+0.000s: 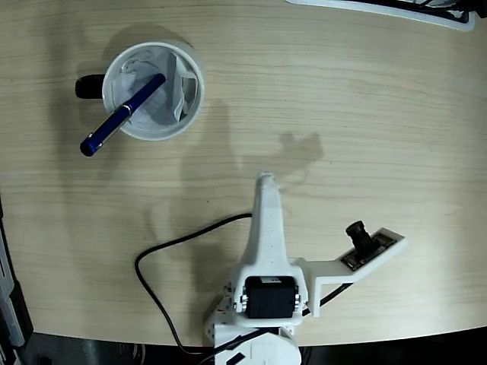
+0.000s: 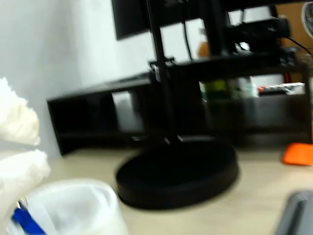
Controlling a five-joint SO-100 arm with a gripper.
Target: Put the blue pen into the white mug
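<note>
In the fixed view the white mug (image 1: 186,106) stands at the upper left of the wooden table, its black handle (image 1: 90,86) pointing left and crumpled white paper inside. The blue pen (image 1: 122,114) leans in the mug, its lower end sticking out over the rim toward the lower left. My gripper (image 1: 265,179) is far off to the right and lower, raised, narrow, holding nothing. The blurred wrist view has the mug (image 2: 78,208) at the bottom left with a bit of the pen (image 2: 24,223), and my gripper (image 2: 41,147) at the left edge, jaws nearly together.
A black monitor stand base (image 2: 178,171) sits on the table beyond the mug in the wrist view, with an orange object (image 2: 299,154) at the right. A black cable (image 1: 163,255) loops left of the arm base. A white object's edge (image 1: 396,9) lies at the top right.
</note>
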